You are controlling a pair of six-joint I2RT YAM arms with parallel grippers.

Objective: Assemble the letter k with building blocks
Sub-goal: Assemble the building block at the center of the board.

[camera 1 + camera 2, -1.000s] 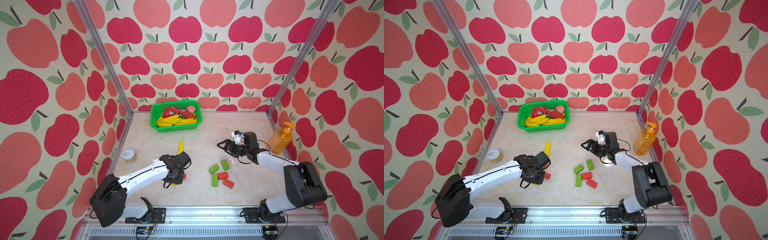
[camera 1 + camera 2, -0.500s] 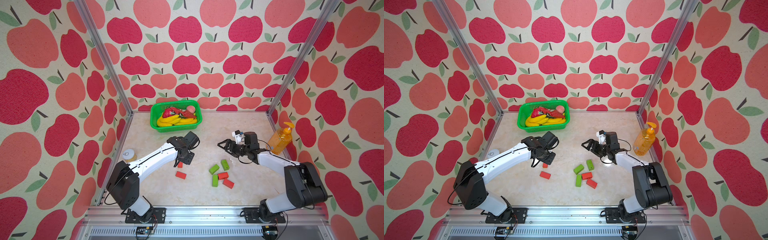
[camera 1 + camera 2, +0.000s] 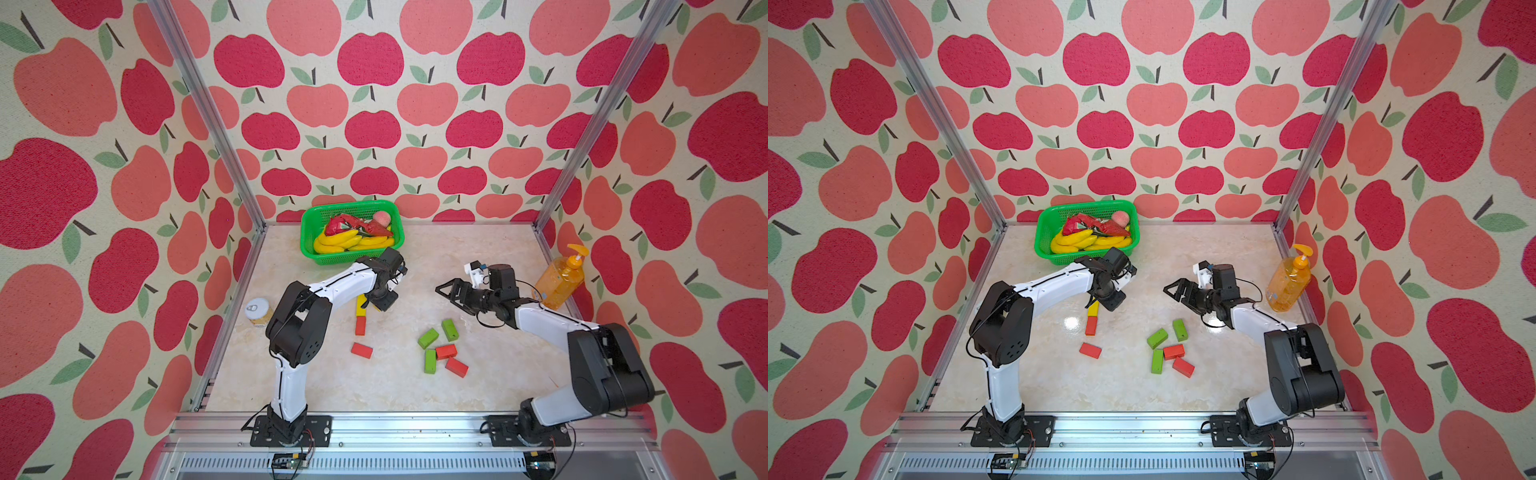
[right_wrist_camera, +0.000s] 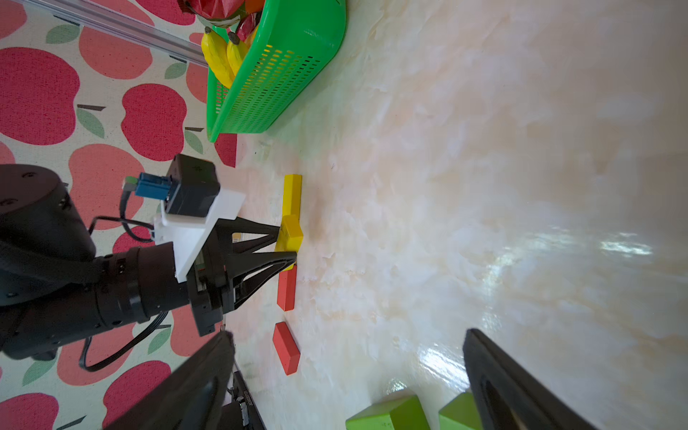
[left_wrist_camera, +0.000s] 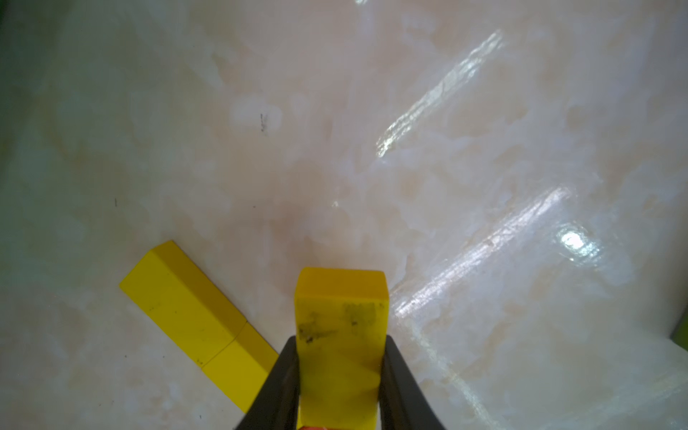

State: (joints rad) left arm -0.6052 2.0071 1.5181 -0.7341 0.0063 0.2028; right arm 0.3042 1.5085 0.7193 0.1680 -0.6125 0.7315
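Note:
My left gripper is shut on a yellow block, low over the table beside two yellow blocks lying end to end. In both top views the yellow row continues into a red block, with another red block loose nearer the front. Three green blocks and two red blocks lie scattered at the right. My right gripper hangs open and holds nothing, behind that cluster. The right wrist view shows the left gripper holding the yellow block.
A green basket of toy bananas and fruit stands at the back, close behind the left wrist. A small tin can sits by the left wall. An orange soap bottle stands by the right wall, near the right arm.
My left arm has swung from the front of the table toward the back, carrying the yellow block up beside the yellow row. The right arm has not moved.

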